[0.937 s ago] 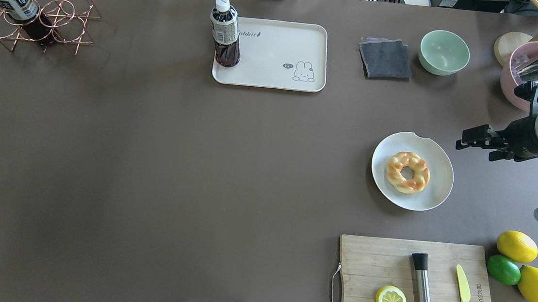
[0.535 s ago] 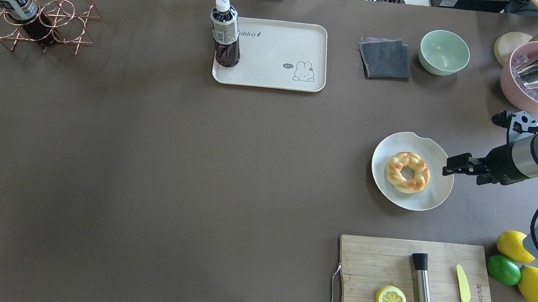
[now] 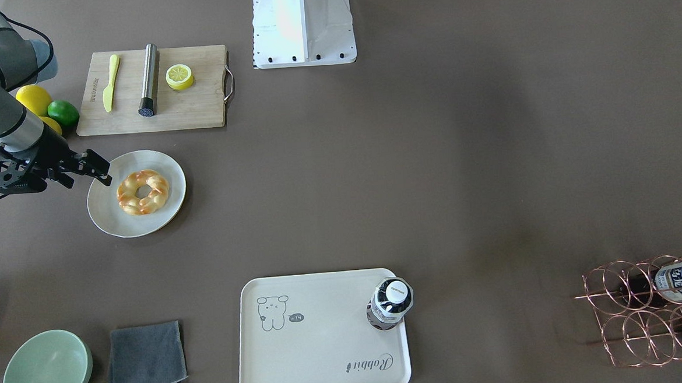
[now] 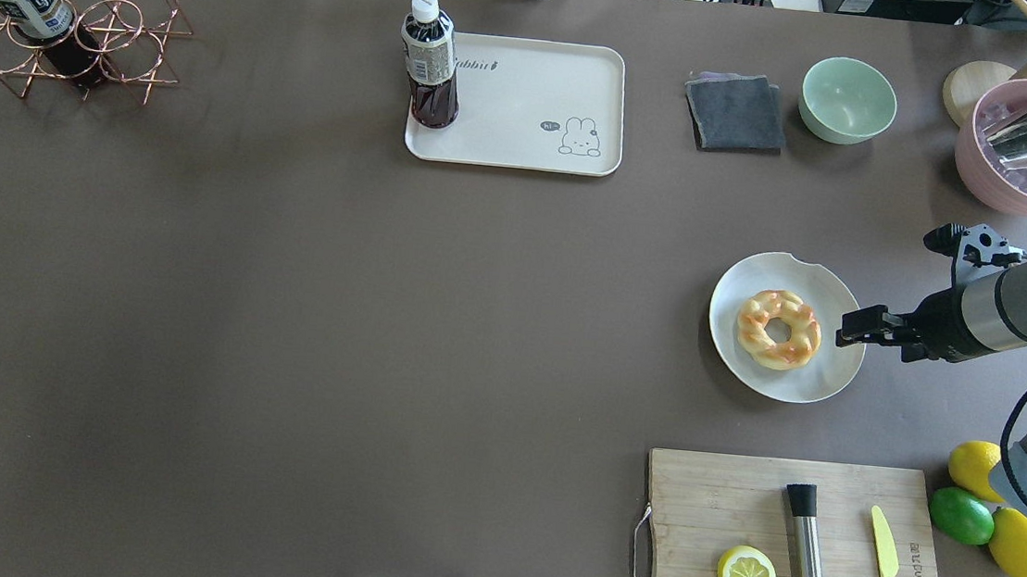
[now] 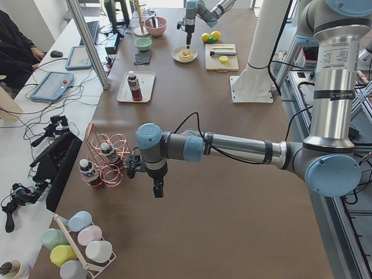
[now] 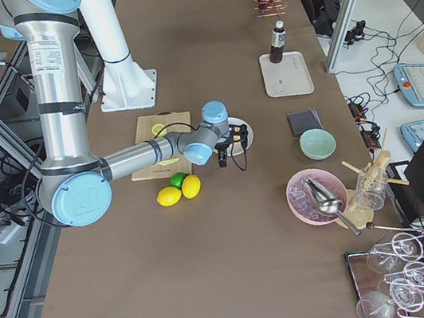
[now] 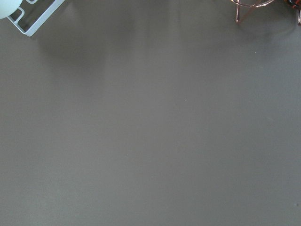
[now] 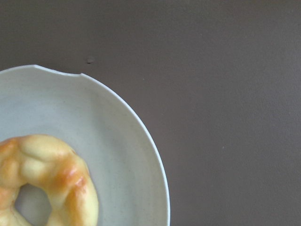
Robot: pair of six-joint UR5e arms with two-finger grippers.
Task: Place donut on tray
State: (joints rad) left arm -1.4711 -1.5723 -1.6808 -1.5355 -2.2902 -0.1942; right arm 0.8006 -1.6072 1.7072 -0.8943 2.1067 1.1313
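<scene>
Overhead exterior: right fingers (image 4: 856, 324) now farther over plate (image 4: 774, 387) rim, empty, gap unclear.

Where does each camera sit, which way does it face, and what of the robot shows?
Front-facing: across the table, looking steeply down toward the base; right end effector by the plate.
Overhead: behind the robot, looking forward and down; right arm beside the donut.
Exterior left: left table end; left end effector near.
Exterior right: right table end; right arm near.
Left wrist: down at table; no body.
Right wrist: down at plate, donut; no body.
Front-facing and overhead share the tray.
</scene>
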